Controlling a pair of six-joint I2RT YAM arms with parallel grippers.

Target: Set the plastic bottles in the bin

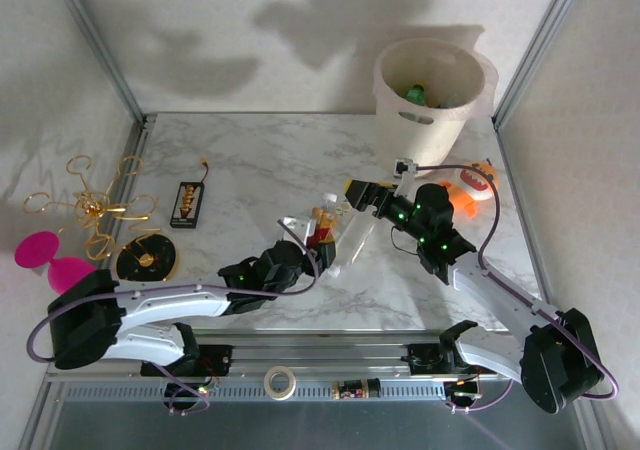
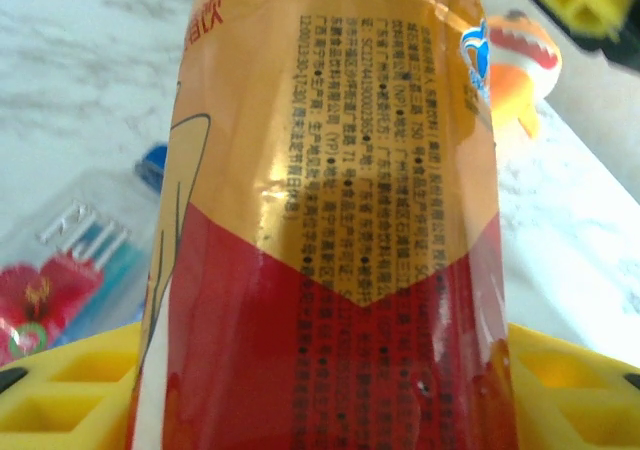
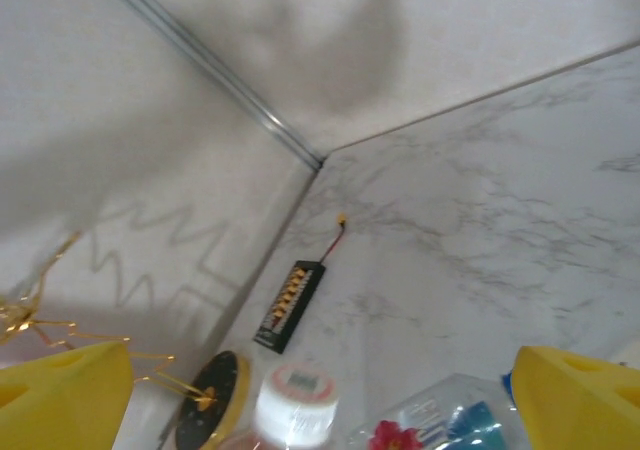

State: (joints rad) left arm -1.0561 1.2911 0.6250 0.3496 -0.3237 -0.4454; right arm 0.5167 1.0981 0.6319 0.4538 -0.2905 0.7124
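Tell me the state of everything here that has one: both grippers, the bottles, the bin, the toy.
Left gripper: shut on the red-label bottle.
Right gripper: open, over the clear bottle.
Red-label bottle: gripped, cap on.
Clear bottle: lying on its side on the table, free.
Bin: upright, open top, green bottle inside.
Toy: lying on the table.

Glossy-labelled bottle (image 2: 340, 220), smooth marble-look table (image 1: 260, 160), translucent plastic bin (image 1: 440, 135).
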